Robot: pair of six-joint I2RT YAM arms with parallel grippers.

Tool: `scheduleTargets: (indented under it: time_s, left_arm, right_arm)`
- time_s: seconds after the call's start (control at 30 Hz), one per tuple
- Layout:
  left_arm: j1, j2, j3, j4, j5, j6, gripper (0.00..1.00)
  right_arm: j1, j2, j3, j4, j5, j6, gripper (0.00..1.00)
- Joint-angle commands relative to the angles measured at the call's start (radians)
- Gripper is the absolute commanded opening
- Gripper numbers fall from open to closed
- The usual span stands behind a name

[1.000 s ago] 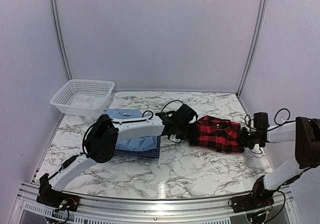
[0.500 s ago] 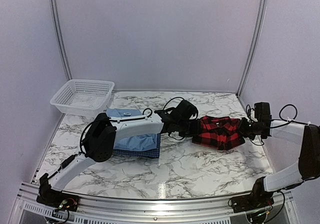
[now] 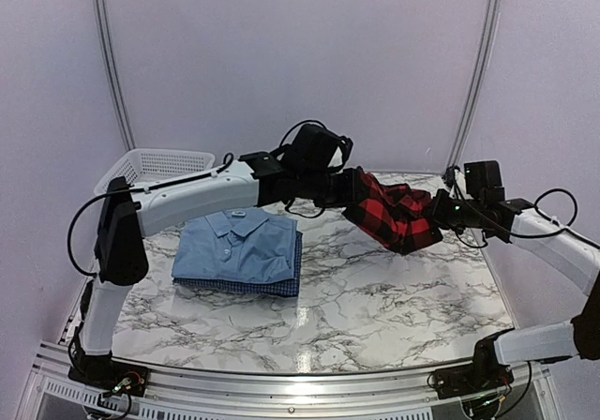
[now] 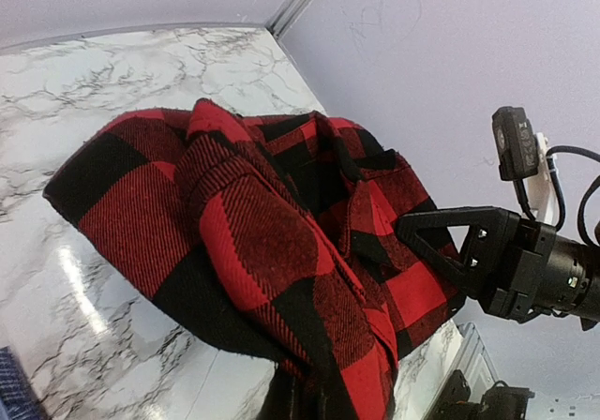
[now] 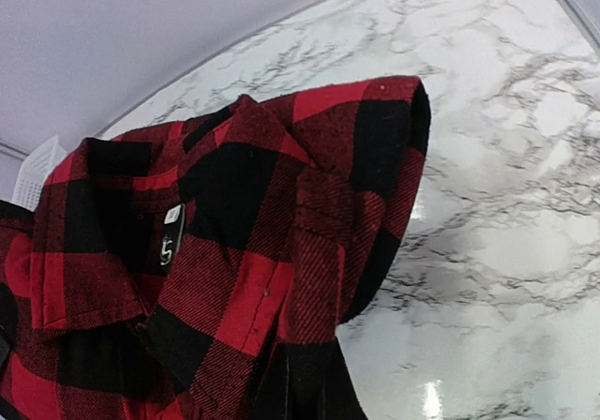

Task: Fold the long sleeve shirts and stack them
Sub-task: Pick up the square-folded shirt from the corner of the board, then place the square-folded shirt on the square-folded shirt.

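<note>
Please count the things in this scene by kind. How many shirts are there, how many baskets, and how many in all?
Shirts: 3 (plaid shirt, light blue shirt, checked shirt)
Baskets: 1 (basket)
Total: 4

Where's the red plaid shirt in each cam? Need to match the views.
Top external: the plaid shirt hangs right of centre, lifted off the table.
Left wrist: the shirt fills the middle of the picture.
Right wrist: the shirt fills the left and bottom.
Shared landmark: the marble table, seen behind the shirt in both wrist views.
</note>
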Motion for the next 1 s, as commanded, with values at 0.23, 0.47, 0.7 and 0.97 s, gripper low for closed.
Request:
scheduleTargets:
  time_s: [0.23,0.47,0.7,0.97]
  left_arm:
    - [0.088,-0.482,-0.471,-0.074,-0.172,0.029,0.0]
    - [0.206,-0.781,-0.731,-0.142,-0.211,0.03,0.0]
    - [0.334,-0.907,-0.811,-0.241,-0.182,0.069,0.0]
    - [0.431,-0.96,-0.899,-0.333,-0.152,0.091,0.0]
  right_arm:
    - [0.433,0.163,0.263,0.044,0.185,0.156,0.0]
    - [0.648,0.43,0.512,0.063,0.271,0.174,0.0]
    - [0.737,0.659,0.76,0.051,0.277,0.183,0.0]
    - [0.797,0.73,0.779,0.068,0.275,0.233,0.0]
